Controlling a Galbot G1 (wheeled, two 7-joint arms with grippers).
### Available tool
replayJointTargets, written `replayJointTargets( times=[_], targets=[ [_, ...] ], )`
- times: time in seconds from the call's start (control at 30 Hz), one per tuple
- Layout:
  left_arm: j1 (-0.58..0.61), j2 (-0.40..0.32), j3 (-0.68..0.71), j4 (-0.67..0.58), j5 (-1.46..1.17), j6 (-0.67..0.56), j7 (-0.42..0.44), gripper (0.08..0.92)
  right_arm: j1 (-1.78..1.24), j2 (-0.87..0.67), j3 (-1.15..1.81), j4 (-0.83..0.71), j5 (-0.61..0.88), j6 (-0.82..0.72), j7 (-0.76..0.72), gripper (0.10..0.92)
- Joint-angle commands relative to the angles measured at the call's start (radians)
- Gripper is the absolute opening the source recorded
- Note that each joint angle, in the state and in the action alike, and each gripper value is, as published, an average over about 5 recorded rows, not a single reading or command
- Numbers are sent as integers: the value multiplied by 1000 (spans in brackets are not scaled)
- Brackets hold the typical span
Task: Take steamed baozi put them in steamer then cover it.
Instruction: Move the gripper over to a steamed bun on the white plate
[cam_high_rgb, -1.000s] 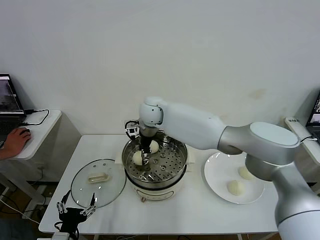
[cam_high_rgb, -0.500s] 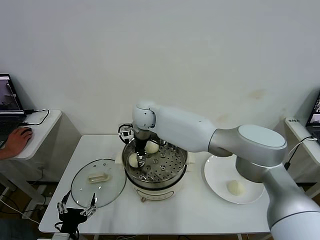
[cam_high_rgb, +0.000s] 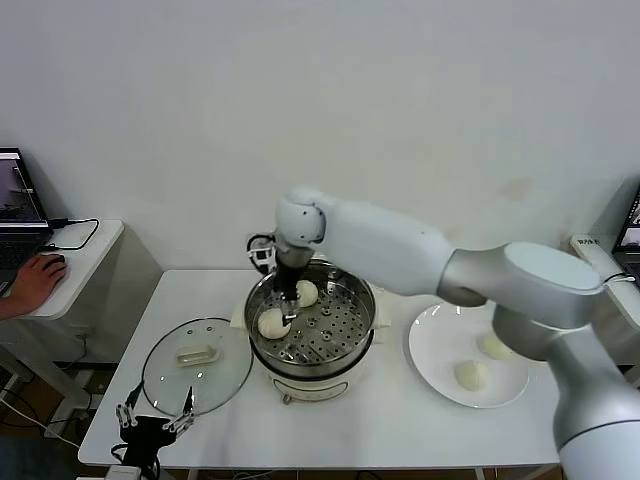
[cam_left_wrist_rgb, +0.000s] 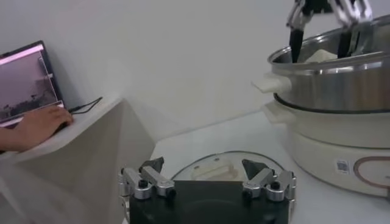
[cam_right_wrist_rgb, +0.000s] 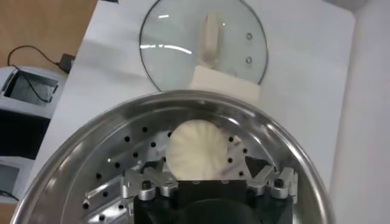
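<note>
Steamer (cam_high_rgb: 312, 340): one, mid-table, uncovered so buns can go in.
Buns: four. Two lie on the perforated tray, one at the robot's-left edge (cam_high_rgb: 272, 322), one further back (cam_high_rgb: 306, 292). Two wait on the white plate (cam_high_rgb: 432, 345) to the right (cam_high_rgb: 471, 375) (cam_high_rgb: 494, 346).
Right gripper (cam_right_wrist_rgb: 207, 182): over the pot, directly above the left-edge bun, jaws spread wide and clear of it, apparently a release.
Glass lid (cam_high_rgb: 196, 364): one, flat on the table left of the pot, handle up, set aside for covering last.
Left gripper (cam_left_wrist_rgb: 207, 181): parked low at the table's front edge beside the lid, jaws wide, empty.
</note>
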Motion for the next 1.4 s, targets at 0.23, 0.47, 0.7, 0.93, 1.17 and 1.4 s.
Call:
replayJointTargets(
  times=[0.23,0.47,0.7,0.93,1.17,1.4],
  targets=[
    [-8,14,13,40,-6,4,8,823,38,-525,142,303,-50,108,-121,823],
    [2,19,14,31,-21,16,15,823,-12,-738,152,378,-161,152,-139,823],
    [5,3,30,31,-12,22,16,823,-131,-853,131,442,-226,193,-140,823],
    [24,4,28,39,-2,21,15,823,-363,-851,274,398,-328,212,-130,823],
    [35,4,18,29,4,22,15,823,-523,-820,357,375,-402,215,-102,822],
    [48,-2,18,28,12,21,14,823,-581,-789,388,338,-431,221,-95,823]
  ],
)
